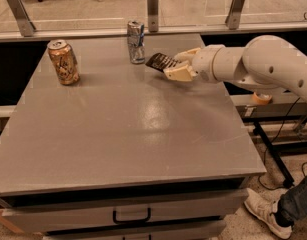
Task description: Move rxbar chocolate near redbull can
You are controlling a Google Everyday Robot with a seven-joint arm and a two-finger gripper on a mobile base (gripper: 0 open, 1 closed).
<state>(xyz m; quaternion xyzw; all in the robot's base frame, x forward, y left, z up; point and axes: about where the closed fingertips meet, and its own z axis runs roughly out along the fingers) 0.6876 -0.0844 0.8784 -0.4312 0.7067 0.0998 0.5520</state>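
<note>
At bench (pixel 143 134) rear, tool (pixel 175 65) is releasing rxbar chocolate (pixel 160 62). Bar tilted, just beside redbull can (pixel 136 41), not touching it. Orange-gold can (pixel 63 62) stands well apart near opp. edge.

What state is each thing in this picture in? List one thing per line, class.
rxbar chocolate: being released, tilted, beside the redbull can.
redbull can: upright, dented.
orange-gold can: upright, apart from the others.
gripper: opening to release the rxbar chocolate, above the table's far side.
drawer: closed.
</note>
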